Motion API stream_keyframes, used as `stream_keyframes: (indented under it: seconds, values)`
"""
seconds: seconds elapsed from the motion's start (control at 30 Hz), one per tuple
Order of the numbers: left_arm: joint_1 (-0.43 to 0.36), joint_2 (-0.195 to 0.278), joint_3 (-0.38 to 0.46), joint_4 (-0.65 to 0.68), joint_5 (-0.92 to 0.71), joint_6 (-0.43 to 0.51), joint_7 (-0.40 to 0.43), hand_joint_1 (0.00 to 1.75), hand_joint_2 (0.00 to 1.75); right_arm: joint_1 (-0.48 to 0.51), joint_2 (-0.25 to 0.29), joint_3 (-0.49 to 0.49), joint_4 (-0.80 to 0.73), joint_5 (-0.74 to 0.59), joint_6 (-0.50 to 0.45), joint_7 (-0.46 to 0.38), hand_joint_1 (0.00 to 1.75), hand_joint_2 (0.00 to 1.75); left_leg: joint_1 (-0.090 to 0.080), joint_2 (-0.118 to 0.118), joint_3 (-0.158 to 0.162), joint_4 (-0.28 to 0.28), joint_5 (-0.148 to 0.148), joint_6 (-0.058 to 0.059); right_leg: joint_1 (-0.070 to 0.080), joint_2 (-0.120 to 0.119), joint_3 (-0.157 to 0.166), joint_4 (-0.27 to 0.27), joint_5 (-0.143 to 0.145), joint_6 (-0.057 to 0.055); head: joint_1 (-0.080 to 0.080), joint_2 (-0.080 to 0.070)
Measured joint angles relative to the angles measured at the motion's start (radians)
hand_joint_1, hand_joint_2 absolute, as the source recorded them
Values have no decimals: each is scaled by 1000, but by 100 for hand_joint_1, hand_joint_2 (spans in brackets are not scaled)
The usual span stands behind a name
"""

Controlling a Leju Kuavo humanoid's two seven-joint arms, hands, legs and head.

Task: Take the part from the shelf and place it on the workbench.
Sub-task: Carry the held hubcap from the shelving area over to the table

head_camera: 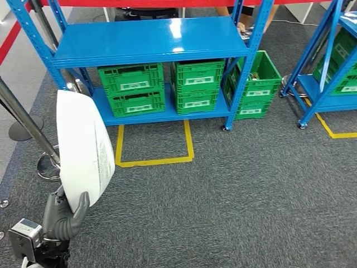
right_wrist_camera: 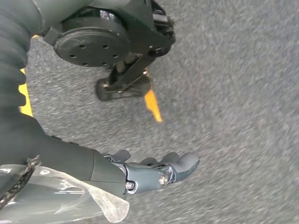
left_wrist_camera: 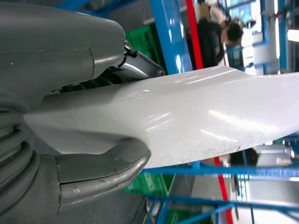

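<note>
The part (head_camera: 84,146) is a curved white shell-like panel with fine grey print on it. My left hand (head_camera: 63,216) grips its lower end at the lower left of the head view and holds it upright above the carpet. In the left wrist view the white part (left_wrist_camera: 197,119) runs across the picture, clamped between my thumb (left_wrist_camera: 102,170) and the fingers (left_wrist_camera: 139,65). My right hand (right_wrist_camera: 155,170) hangs over the grey carpet with its fingers stretched out and nothing in them. The blue shelf (head_camera: 149,39) stands ahead, its upper board bare.
Green crates (head_camera: 133,88) fill the shelf's lower board, and another green crate (head_camera: 254,84) sits on the floor at its right end. Yellow tape (head_camera: 153,161) marks a square on the carpet. Chrome posts (head_camera: 25,120) stand at left. A second blue rack (head_camera: 332,78) stands at right.
</note>
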Motion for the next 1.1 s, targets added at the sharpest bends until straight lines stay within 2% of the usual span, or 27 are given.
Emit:
stream_keyframes:
  seconds: [0.03, 0.07, 0.1, 0.13, 0.17, 0.2, 0.23, 0.27, 0.3, 0.37, 0.4, 0.43, 0.47, 0.5, 0.53, 0.6, 0.67, 0.73, 0.77, 0.83, 0.9, 0.93, 0.97, 1.0, 1.03, 1.07, 1.1]
  values:
    - [0, 0, 0, 0, 0, -3, -1, 175, 175, 0, 1, -4, 0, 5, 6, 1, 0, 175, 2, 12, -14, 5, 8, -5, -4, -9, 40, -31, 35, 5, 0, 0]
    - [-1, 0, 0, 0, 0, -6, -2, 175, 175, 0, 3, -8, 0, 9, 12, 3, 0, 175, 3, 23, -25, 13, 13, -11, -7, -28, 97, -93, 49, 9, 1, 0]
    - [-2, 0, 0, 0, 0, -9, -4, 175, 175, -1, 5, -12, 0, 13, 17, 5, 0, 175, 3, 33, -34, 25, 17, -18, -6, -47, 162, -174, 39, 10, 1, 0]
    - [-3, 0, -1, 0, 1, -9, -6, 175, 175, -3, 7, -17, 0, 16, 21, 7, 0, 175, 2, 43, -40, 37, 19, -24, -6, -62, 212, -249, 12, 5, 2, 0]
    - [-5, 1, -1, 0, 1, -10, -9, 175, 175, -3, 10, -20, 0, 19, 24, 9, 0, 175, 1, 53, -44, 47, 21, -30, -4, -68, 243, -300, -15, -4, 2, 0]
    - [-6, 1, -1, 0, 2, -12, -12, 175, 175, -2, 12, -23, 0, 22, 27, 10, 0, 175, 2, 63, -47, 53, 25, -37, -1, -63, 251, -324, -32, -16, 2, 0]
    - [-6, 2, -2, 0, 3, -14, -14, 175, 175, 2, 15, -24, 0, 25, 29, 11, 0, 175, 5, 66, -49, 57, 26, -44, -1, -54, 243, -326, -35, -30, 2, 0]
    - [-6, 2, -3, 0, 5, -18, -17, 175, 175, 7, 18, -26, 1, 27, 32, 12, 0, 175, 9, 52, -52, 65, 16, -51, 0, -46, 236, -323, -30, -41, 2, 0]
    - [-4, 2, -3, 0, 8, -21, -19, 175, 175, 10, 21, -28, 2, 29, 35, 12, 0, 175, 12, 27, -59, 89, -10, -58, 1, -38, 230, -322, -24, -51, 2, 0]
    - [0, 5, -4, 0, 13, -26, -20, 175, 175, 10, 26, -33, 3, 34, 43, 10, 0, 175, 14, -32, -94, 198, -95, -66, 4, -20, 212, -322, -7, -64, -1, 0]
    - [2, 6, -4, 0, 15, -28, -21, 175, 175, 8, 29, -36, 4, 36, 46, 9, 0, 175, 13, -46, -116, 269, -135, -65, 8, -10, 203, -321, 1, -69, -1, 0]
    - [3, 6, -4, 1, 17, -29, -21, 175, 175, 8, 31, -40, 6, 38, 49, 9, 0, 175, 12, -51, -130, 323, -159, -62, 12, 2, 195, -321, 7, -71, -1, 0]
    - [4, 7, -4, 1, 18, -31, -22, 175, 175, 8, 33, -42, 7, 40, 50, 9, 0, 175, 10, -52, -129, 345, -162, -57, 17, 15, 190, -320, 13, -73, -1, 0]
    - [4, 7, -4, 1, 20, -34, -22, 175, 175, 9, 35, -44, 8, 41, 52, 9, 0, 175, 7, -55, -111, 327, -144, -48, 23, 27, 188, -319, 18, -75, -1, 0]
    - [4, 7, -4, 1, 21, -38, -23, 175, 175, 10, 38, -47, 9, 43, 53, 10, 0, 175, 3, -63, -77, 272, -111, -36, 28, 40, 188, -319, 23, -77, -1, 0]
    - [3, 7, -4, 1, 24, -45, -23, 175, 175, 8, 46, -52, 10, 48, 59, 11, 0, 175, -6, -110, -6, 139, -49, -2, 34, 63, 182, -317, 31, -77, 3, 0]
    - [1, 7, -4, 1, 26, -50, -24, 175, 175, 5, 55, -61, 12, 56, 66, 15, 0, 175, -11, -146, 23, 74, -28, 18, 29, 86, 169, -316, 39, -70, 6, 0]
    - [-6, 6, -4, 1, 28, -56, -23, 175, 175, 5, 60, -70, 13, 64, 72, 18, 0, 175, -13, -128, 31, 43, -29, 20, 24, 109, 155, -317, 46, -58, -1, 0]
    - [-11, 6, -4, 1, 29, -59, -23, 175, 175, 8, 63, -74, 14, 68, 74, 19, 0, 175, -10, -112, 36, 23, -28, 20, 25, 108, 145, -312, 44, -53, -3, 0]
    - [-16, 4, -4, 1, 31, -63, -22, 175, 175, 12, 68, -84, 14, 77, 77, 20, 0, 175, -1, -82, 45, -12, -22, 17, 29, 68, 107, -257, 9, -44, 1, 0]
    - [-13, 3, -4, 1, 32, -66, -22, 175, 175, 14, 71, -95, 14, 86, 79, 21, 0, 175, 0, -54, 43, -14, -19, 14, 22, 21, 46, -131, -55, -30, 5, 0]
    - [-13, 3, -4, 2, 32, -68, -21, 175, 175, 15, 72, -101, 14, 90, 79, 23, 0, 175, 0, -39, 41, -12, -21, 12, 17, 11, 19, -73, -77, -23, 6, 0]
    - [-13, 3, -4, 3, 32, -71, -21, 175, 175, 18, 75, -106, 14, 94, 79, 26, 0, 175, 1, -25, 41, -10, -23, 9, 11, 6, 6, -42, -82, -16, 6, 0]
    - [-15, 2, -4, 4, 32, -75, -20, 175, 175, 21, 78, -112, 14, 98, 80, 28, 0, 175, 3, -13, 40, -7, -25, 6, 6, 2, 14, -53, -66, -10, 5, 0]
    - [-19, 1, -5, 5, 32, -80, -19, 175, 175, 25, 82, -119, 14, 104, 80, 31, 0, 175, 5, -1, 40, -2, -28, 1, 1, -7, 43, -104, -35, -4, 5, 0]
    - [-24, 0, -8, 7, 32, -84, -18, 175, 175, 29, 87, -129, 13, 110, 81, 35, 0, 175, 7, 10, 40, 5, -33, -7, -2, -25, 84, -179, -6, 2, 6, 0]
    - [-30, -2, -10, 8, 31, -89, -17, 175, 175, 34, 95, -139, 10, 118, 81, 39, 0, 175, 7, 18, 40, 14, -39, -15, -3, -43, 118, -243, 16, 2, 6, 0]
